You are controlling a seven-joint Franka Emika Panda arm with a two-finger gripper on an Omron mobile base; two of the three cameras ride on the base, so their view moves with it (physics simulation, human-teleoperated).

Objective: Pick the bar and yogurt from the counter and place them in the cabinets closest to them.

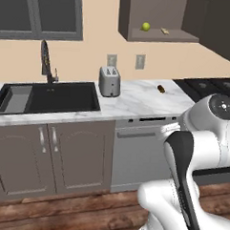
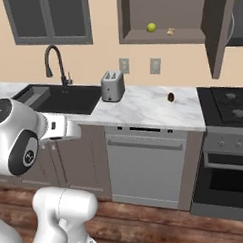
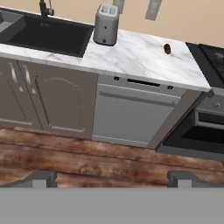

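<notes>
Counter (image 2: pixel 143 110): white marble, grey-veined.
Toaster (image 2: pixel 112 86) by the sink (image 2: pixel 62 99); dark brown lump (image 2: pixel 171 97) near the stove.

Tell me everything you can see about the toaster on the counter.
The toaster is a small boxy appliance that looks like silver-grey metal, with two slots on its top. It stands upright on the white marble counter, near the wall, just right of the dark sink. Nothing else touches it.
</notes>
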